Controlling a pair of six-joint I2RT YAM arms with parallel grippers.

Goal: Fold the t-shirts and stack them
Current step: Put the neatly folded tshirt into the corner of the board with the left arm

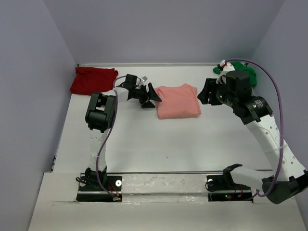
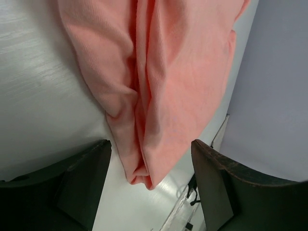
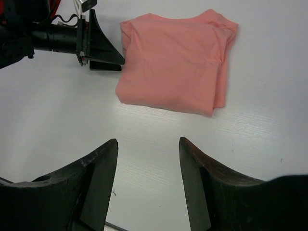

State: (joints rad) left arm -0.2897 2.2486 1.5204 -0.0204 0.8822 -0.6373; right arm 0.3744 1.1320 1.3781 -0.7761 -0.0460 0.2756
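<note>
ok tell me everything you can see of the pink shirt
The salmon-pink t-shirt is soft cloth, folded into a rough rectangle with layered edges and a few creases. It lies flat on the white table, toward the far middle. The left gripper stands open right at its left edge, not clamped on it. The right gripper hangs to its right, apart.

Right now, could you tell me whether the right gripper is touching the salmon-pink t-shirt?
Apart. The right wrist view shows a strip of bare table between the open right gripper and the salmon-pink t-shirt.
</note>
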